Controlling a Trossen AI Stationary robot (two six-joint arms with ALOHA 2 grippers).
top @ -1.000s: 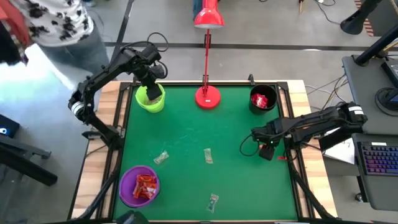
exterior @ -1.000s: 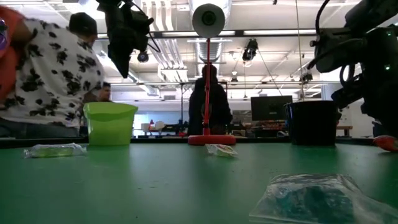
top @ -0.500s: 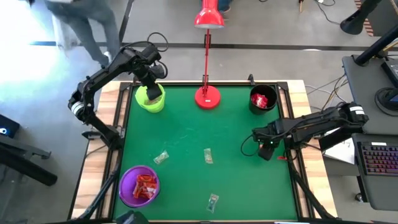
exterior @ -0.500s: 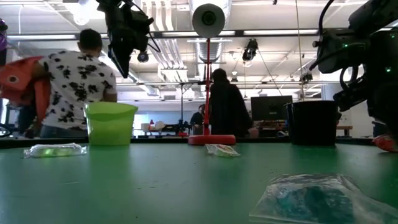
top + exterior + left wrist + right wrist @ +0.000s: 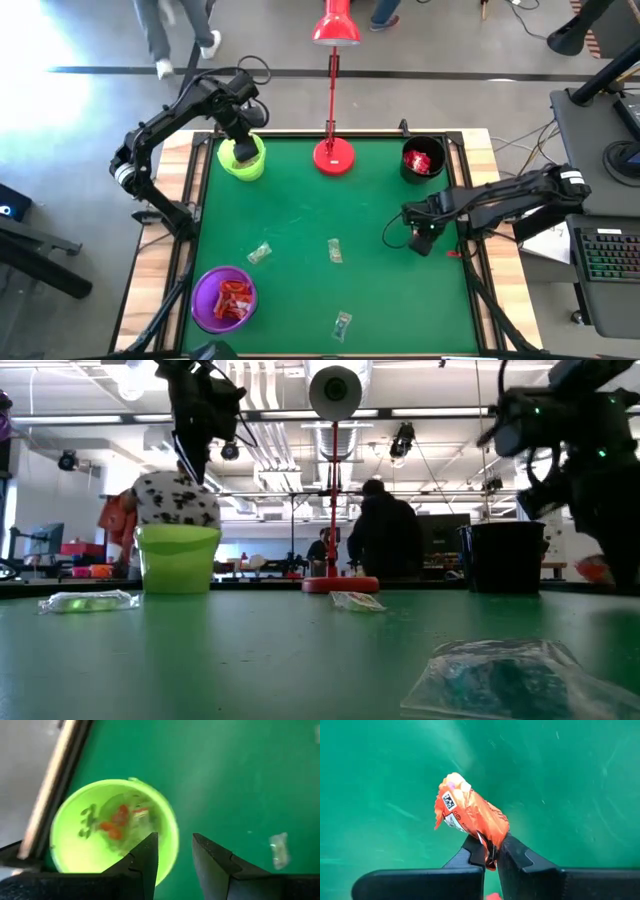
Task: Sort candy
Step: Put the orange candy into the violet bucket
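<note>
Since a second ago the right gripper [image 5: 491,851] has pressed its fingers together on an orange-wrapped candy [image 5: 470,815], pinching the wrapper's lower end so that the sweet stands up clear of the green surface [image 5: 300,215], and in the high view it has shifted slightly toward 9 o'clock, away from the surface's 3 o'clock edge. The left gripper [image 5: 174,855] has not moved: it hangs over the lime-green cup [image 5: 242,158] at the 11 o'clock corner, fingers spread a little and holding nothing, with red and clear sweets in the cup below. Three clear greenish candies [image 5: 334,250] lie loose across the open middle and 6 o'clock part. The purple cup [image 5: 224,297] sits at 7 o'clock, the black cup [image 5: 423,160] at 1 o'clock, the red desk lamp [image 5: 334,155] at 12. The right arm reaches in low from 3 o'clock, elbow bent.
</note>
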